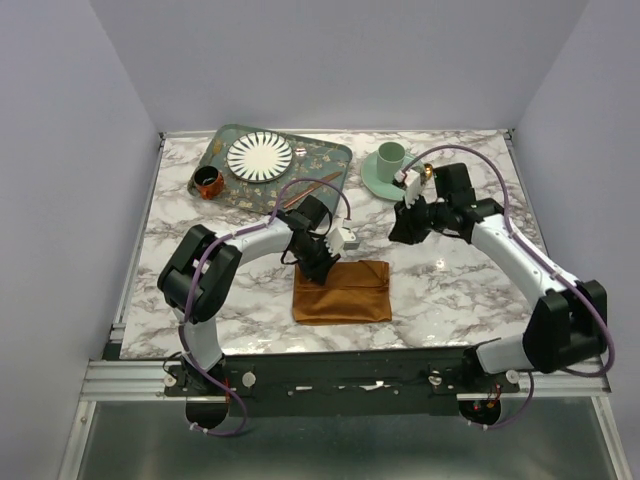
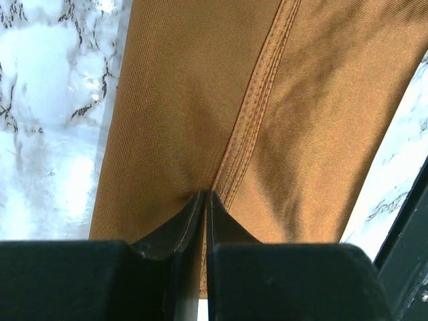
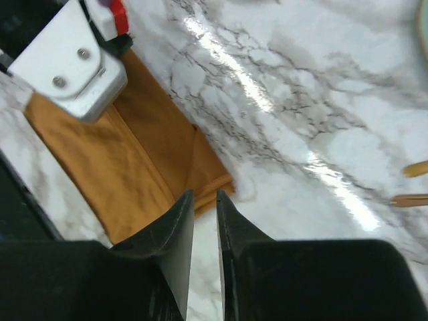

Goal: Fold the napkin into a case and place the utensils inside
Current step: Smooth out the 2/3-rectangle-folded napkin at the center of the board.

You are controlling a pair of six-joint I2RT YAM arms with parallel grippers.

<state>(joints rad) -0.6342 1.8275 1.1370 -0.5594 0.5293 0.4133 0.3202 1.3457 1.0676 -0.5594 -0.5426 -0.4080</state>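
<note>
The rust-orange napkin (image 1: 342, 291) lies folded into a rectangle on the marble table, near the front middle. My left gripper (image 1: 318, 268) is down on its far-left edge. In the left wrist view the gripper (image 2: 204, 194) is shut, pinching the napkin (image 2: 314, 120) beside a stitched hem, and the cloth puckers at the tips. My right gripper (image 1: 403, 228) hovers over bare marble to the right of the napkin. Its jaws (image 3: 204, 194) stand a narrow gap apart with nothing between them, just off the napkin's corner (image 3: 134, 167). One copper utensil lies on the tray, and the tips (image 3: 414, 168) of two more on the marble show at the right wrist view's edge.
A patterned green tray (image 1: 330, 160) at the back left holds a striped plate (image 1: 260, 156). A small brown cup (image 1: 208, 181) stands by its left end. A green mug (image 1: 390, 156) on a saucer (image 1: 372, 180) sits at the back right, close behind my right arm.
</note>
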